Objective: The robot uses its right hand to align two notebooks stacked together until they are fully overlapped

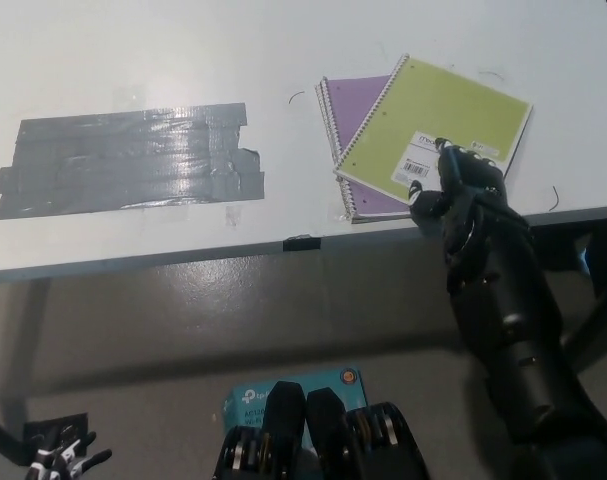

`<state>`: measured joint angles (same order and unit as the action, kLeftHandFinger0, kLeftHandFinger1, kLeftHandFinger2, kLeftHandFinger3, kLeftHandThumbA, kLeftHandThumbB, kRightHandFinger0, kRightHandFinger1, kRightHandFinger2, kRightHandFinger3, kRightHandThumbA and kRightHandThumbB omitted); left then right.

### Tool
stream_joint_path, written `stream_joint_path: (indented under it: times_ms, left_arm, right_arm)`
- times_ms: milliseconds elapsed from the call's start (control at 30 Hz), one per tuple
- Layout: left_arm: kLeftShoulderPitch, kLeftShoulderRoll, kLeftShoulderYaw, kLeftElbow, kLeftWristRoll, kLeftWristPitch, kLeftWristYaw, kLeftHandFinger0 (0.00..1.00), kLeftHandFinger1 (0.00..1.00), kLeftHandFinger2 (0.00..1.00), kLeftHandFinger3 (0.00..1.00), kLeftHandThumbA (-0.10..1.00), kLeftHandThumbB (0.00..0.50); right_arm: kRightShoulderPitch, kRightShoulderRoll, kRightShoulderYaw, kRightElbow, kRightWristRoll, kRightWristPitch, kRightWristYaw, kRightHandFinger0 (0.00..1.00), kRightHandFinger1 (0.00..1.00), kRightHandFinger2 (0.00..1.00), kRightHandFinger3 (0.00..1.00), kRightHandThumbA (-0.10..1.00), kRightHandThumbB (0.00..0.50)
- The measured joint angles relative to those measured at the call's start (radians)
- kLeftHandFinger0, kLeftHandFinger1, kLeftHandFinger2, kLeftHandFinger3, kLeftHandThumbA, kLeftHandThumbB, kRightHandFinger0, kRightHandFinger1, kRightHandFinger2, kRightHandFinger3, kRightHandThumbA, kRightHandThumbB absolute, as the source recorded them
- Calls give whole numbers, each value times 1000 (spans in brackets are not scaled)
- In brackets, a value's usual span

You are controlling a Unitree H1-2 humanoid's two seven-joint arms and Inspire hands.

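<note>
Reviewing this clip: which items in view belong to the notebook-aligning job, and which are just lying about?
Job:
green spiral notebook, lying askew on top
purple spiral notebook beneath it
black right hand, resting on the green notebook's near corner

Lying about:
grey duct-tape patch on the white table
teal box on the floor
white left hand, lower left

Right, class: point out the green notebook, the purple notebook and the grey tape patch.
green notebook (pixel 438 125), head view, middle of its cover.
purple notebook (pixel 351 105), head view, exposed cover left of the green one.
grey tape patch (pixel 133 155), head view, centre of the strips.
</note>
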<state>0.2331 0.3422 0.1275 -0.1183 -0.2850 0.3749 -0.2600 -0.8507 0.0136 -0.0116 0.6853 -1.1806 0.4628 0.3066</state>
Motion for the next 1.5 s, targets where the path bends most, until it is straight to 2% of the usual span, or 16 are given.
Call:
stream_joint_path:
  times_ms: [100, 200, 267, 300, 433, 633, 700, 767, 867, 1000, 1067, 1267, 1300, 1333, 1367, 1500]
  left_arm:
    - [-7, 0, -2, -1, 0, 0, 0, 402, 638, 891, 1000, 1000, 500]
    - [-10, 0, -2, -2, 0, 0, 0, 445, 666, 896, 1000, 1000, 500]
    - [-11, 0, -3, -2, 0, 0, 0, 434, 652, 888, 1000, 1000, 500]
    - [-11, 0, -4, -2, 0, 0, 0, 409, 651, 870, 1000, 1000, 500]
    - [-11, 1, -5, -3, 1, 0, 0, 413, 653, 844, 1000, 1000, 500]
    - [-12, 2, -6, -3, 1, 0, 0, 342, 603, 800, 1000, 1000, 500]
    - [-12, 3, -7, -3, 1, 0, 0, 352, 596, 788, 1000, 1000, 500]
    - [-12, 5, -8, -3, 2, 0, 0, 425, 609, 756, 1000, 1000, 500]
    - [-12, 5, -8, -3, 2, 0, 0, 428, 622, 751, 1000, 1000, 500]
    - [-12, 5, -9, -4, 3, 0, 0, 338, 587, 742, 1000, 1000, 500]
    - [-12, 5, -9, -4, 3, 0, 0, 387, 606, 738, 1000, 1000, 500]
    - [-13, 9, -10, -4, 4, 1, 0, 412, 629, 734, 1000, 1000, 500]
    - [-13, 9, -10, -4, 4, 1, 0, 404, 623, 724, 1000, 1000, 500]
    - [-13, 9, -10, -4, 4, 1, 0, 350, 600, 720, 1000, 1000, 500]
    - [-14, 9, -10, -4, 4, 1, 0, 345, 599, 720, 1000, 1000, 500]
    - [-15, 9, -10, -4, 6, 1, 0, 429, 632, 727, 1000, 1000, 500]
  right_arm:
    - [13, -10, 43, -6, -7, 0, 0, 1000, 1000, 1000, 1000, 1000, 428]
    - [25, -20, 84, -14, -7, 0, 0, 1000, 1000, 1000, 1000, 1000, 451]
    - [30, -36, 143, -15, -5, 0, 0, 1000, 1000, 1000, 1000, 1000, 459]
    - [32, -39, 157, -16, -5, 0, 0, 1000, 1000, 1000, 1000, 1000, 498]
    - [46, -75, 255, -33, 14, -9, 9, 1000, 1000, 1000, 1000, 1000, 499]
    - [65, -136, 376, -87, 39, -20, 46, 1000, 1000, 1000, 1000, 1000, 497]
    - [70, -151, 398, -99, 48, -24, 52, 1000, 1000, 1000, 1000, 1000, 490]
    - [80, -176, 430, -118, 58, -35, 58, 1000, 1000, 1000, 1000, 1000, 496]
    - [90, -213, 463, -138, 72, -54, 62, 1000, 1000, 1000, 1000, 1000, 500]
    - [93, -246, 490, -146, 87, -80, 62, 1000, 1000, 1000, 1000, 1000, 494]
    - [94, -262, 500, -147, 102, -98, 62, 1000, 1000, 1000, 1000, 1000, 500]
    - [101, -298, 515, -154, 137, -155, 47, 1000, 1000, 1000, 1000, 1000, 500]
    - [104, -306, 520, -157, 142, -167, 44, 1000, 1000, 1000, 1000, 1000, 488]
    - [106, -315, 525, -159, 146, -179, 39, 1000, 1000, 1000, 1000, 1000, 496]
    - [107, -322, 532, -160, 147, -191, 34, 1000, 1000, 1000, 1000, 1000, 497]
    - [109, -355, 564, -160, 149, -246, 9, 1000, 1000, 1000, 1000, 1000, 500]
